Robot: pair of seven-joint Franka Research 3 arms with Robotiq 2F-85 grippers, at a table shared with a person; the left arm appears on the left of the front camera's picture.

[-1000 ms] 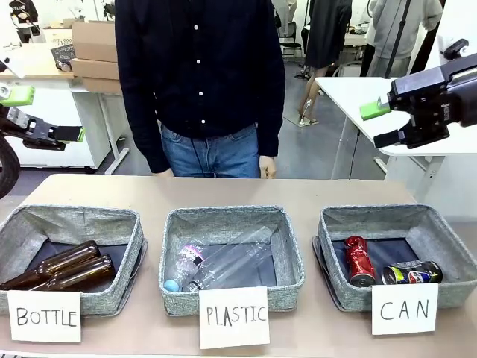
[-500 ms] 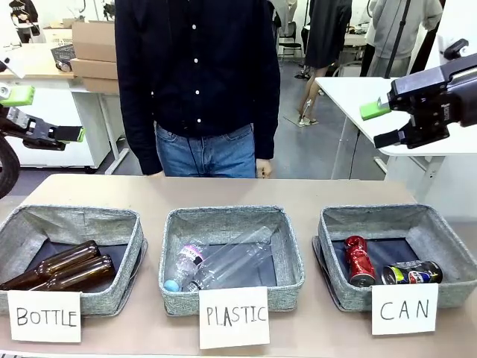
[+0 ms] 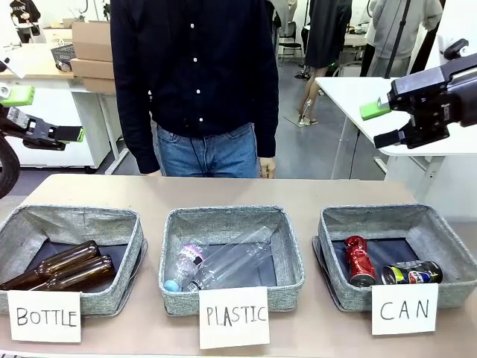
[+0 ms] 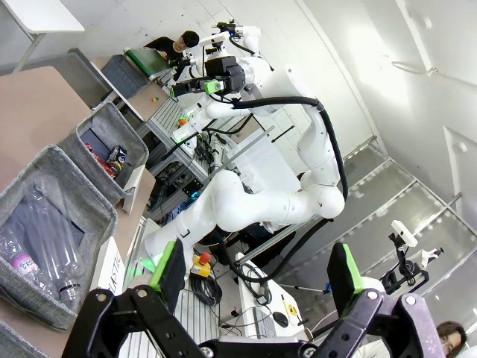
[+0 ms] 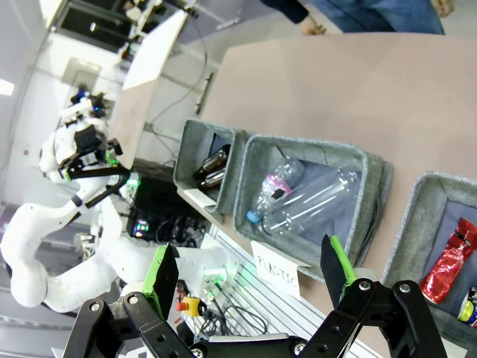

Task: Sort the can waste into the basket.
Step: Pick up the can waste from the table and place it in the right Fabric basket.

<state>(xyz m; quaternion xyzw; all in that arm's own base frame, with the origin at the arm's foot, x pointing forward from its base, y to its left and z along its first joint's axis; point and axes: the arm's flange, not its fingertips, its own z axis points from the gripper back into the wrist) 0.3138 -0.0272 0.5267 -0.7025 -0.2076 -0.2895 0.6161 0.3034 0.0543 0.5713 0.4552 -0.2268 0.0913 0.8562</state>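
Two drink cans lay inside the grey woven basket (image 3: 447, 246) at the robot's right end of the table: a crushed red can (image 3: 358, 262) towards its left side and a dark can with blue and yellow print (image 3: 412, 273) on its side just beside it. No can lay on the bare tan tabletop (image 3: 238, 192), so the sorting looked complete. A white card on that basket read "CAN" (image 3: 405, 309); the middle basket, holding clear plastic bottles (image 3: 223, 265), was signed "PLASTIC" (image 3: 234, 316), and the left one, holding brown glass bottles (image 3: 61, 267), "BOTTLE" (image 3: 45, 317). The right gripper (image 3: 381, 124) and left gripper (image 3: 46, 114) hung high above the table, fingers spread and empty. A person in a dark shirt (image 3: 197, 67) stood at the far side.
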